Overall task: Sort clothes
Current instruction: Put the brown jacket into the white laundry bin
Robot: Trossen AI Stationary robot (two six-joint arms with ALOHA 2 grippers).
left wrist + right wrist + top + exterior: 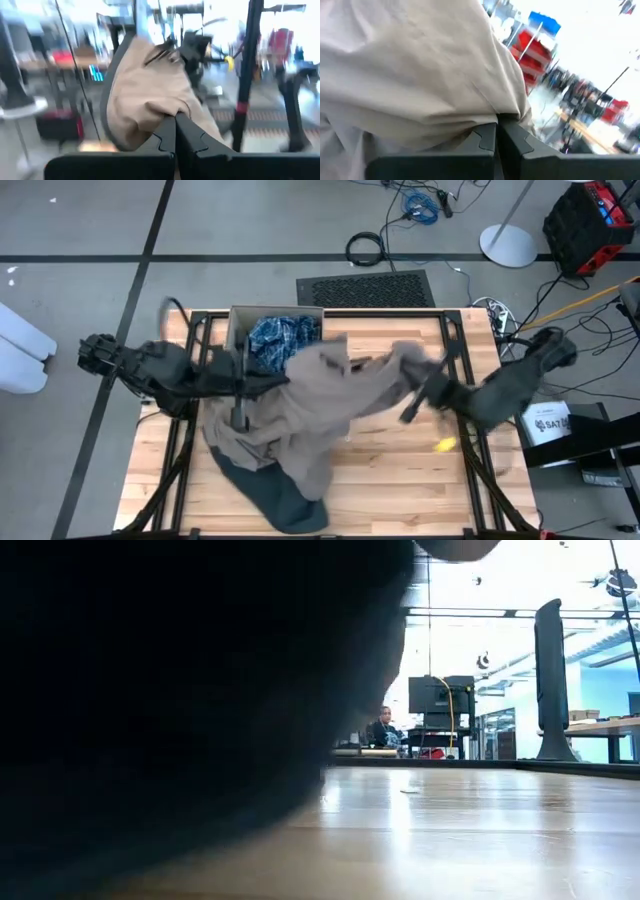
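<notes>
A khaki-tan garment (330, 390) is stretched between my two grippers above the table's middle. My left gripper (240, 418) is shut on its left part, and my right gripper (408, 412) is shut on its right part. A teal-grey garment (280, 498) lies under it toward the near edge, partly covered. A blue-and-white plaid garment (285, 335) lies in the cardboard box (240, 320) at the far left. In the low view, dark cloth (180, 690) close to the camera hides most of the table. The white and dark navy garments are not in view. My left gripper pinches a bunched fold of the khaki garment (167, 112) between its two shut fingers (165, 137). The cloth rises from the fingertips and runs toward the other arm. My right gripper pinches a gathered fold of the khaki garment (492, 112) between its two shut fingers (487, 137). The cloth spreads away from the fingertips in loose creases. In the high view the garment's lower part (300, 465) drapes down onto the teal-grey garment.
A small yellow object (443, 445) is on my right arm, above the wooden table (400, 480). Bare wood shows at the near right. A person (385, 730) sits far off in the room behind the table.
</notes>
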